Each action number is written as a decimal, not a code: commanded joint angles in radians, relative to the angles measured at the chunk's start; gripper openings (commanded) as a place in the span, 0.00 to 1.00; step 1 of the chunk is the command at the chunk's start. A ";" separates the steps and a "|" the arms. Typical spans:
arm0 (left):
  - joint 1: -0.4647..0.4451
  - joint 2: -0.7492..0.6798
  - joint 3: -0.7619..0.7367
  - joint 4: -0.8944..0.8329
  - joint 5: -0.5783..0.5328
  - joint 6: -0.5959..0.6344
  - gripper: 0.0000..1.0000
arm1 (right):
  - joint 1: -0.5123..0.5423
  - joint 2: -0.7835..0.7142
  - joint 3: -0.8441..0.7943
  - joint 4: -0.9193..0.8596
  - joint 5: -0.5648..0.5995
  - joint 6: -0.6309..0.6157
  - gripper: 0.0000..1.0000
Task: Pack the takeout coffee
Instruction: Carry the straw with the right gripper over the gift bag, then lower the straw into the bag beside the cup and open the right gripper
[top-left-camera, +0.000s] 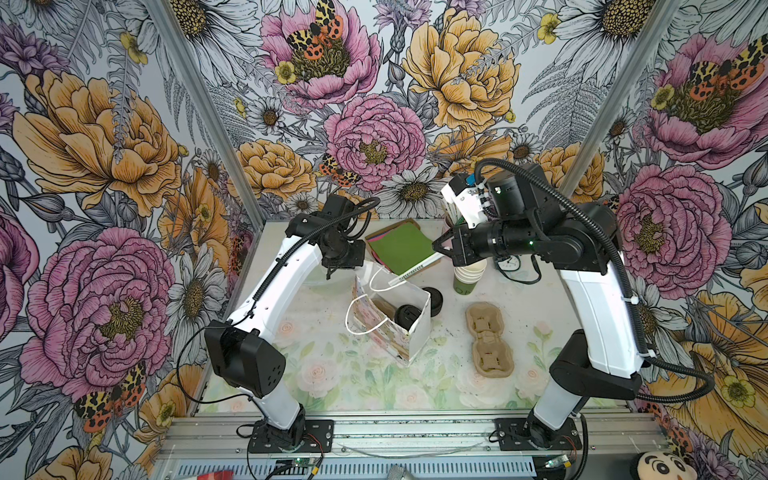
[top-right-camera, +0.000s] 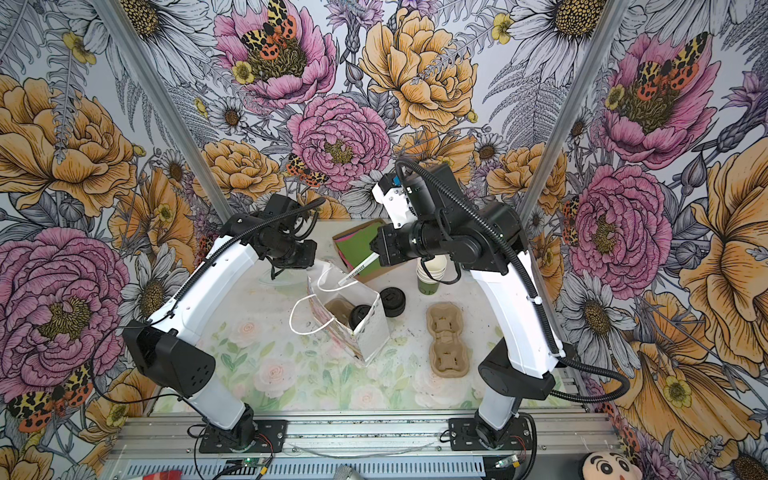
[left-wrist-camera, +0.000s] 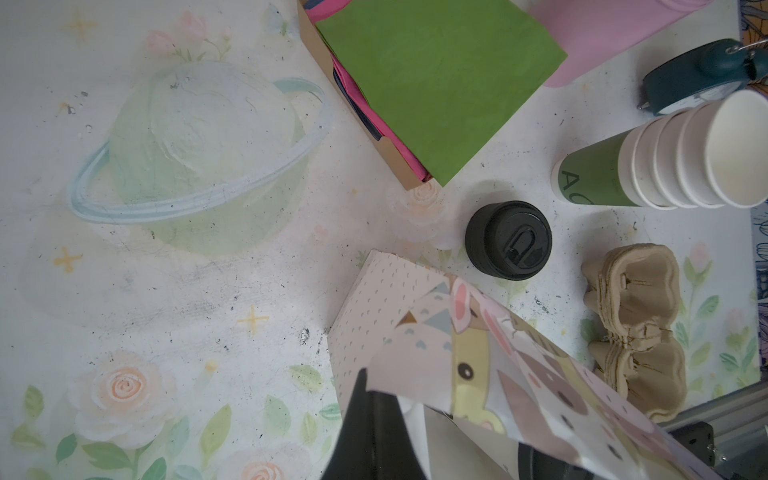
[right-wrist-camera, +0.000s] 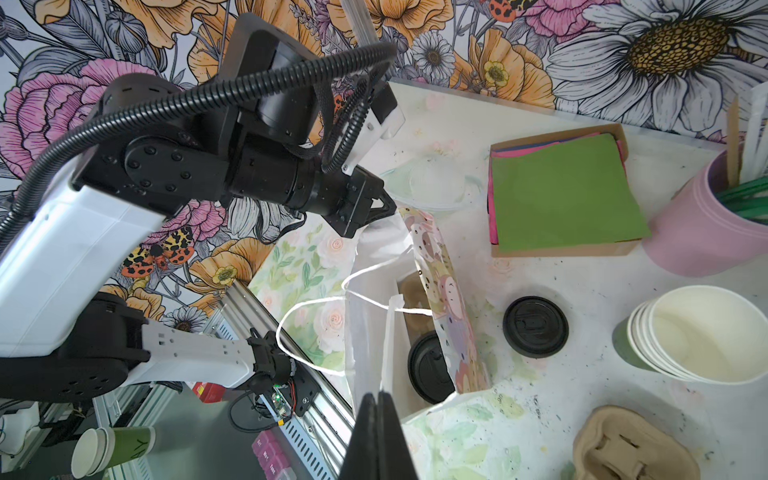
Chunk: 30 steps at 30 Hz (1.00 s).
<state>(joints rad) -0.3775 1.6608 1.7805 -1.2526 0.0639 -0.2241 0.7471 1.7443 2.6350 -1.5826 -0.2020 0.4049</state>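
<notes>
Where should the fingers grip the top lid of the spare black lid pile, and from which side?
Likely across the top lid's round rim, pinched on opposite edges, coming straight down. The lid pile stands flat, sip hole up, apart from the bag and the cup stack.

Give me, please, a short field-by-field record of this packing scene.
bag: patterned paper gift bag, upright, mouth open
coffee: pale paper cup with a round black sip lid, inside the bag
left gripper: shut on the bag's rim
right gripper: shut on a white paper-wrapped straw, tip over the bag mouth
outside the bag: stack of black plastic lids; stack of lidless paper cups; stack of brown pulp carriers
</notes>
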 joint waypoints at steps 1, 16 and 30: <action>-0.009 -0.007 0.002 -0.018 -0.023 0.017 0.00 | 0.014 0.025 -0.010 -0.010 0.036 -0.030 0.00; -0.011 -0.037 -0.030 -0.012 -0.035 0.007 0.00 | 0.094 0.117 -0.015 -0.031 0.118 -0.080 0.00; -0.013 -0.032 -0.023 -0.011 -0.033 0.004 0.00 | 0.169 0.249 0.031 0.065 0.264 -0.111 0.00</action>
<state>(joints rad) -0.3779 1.6493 1.7683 -1.2522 0.0475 -0.2253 0.9043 1.9663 2.6369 -1.5436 0.0010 0.3218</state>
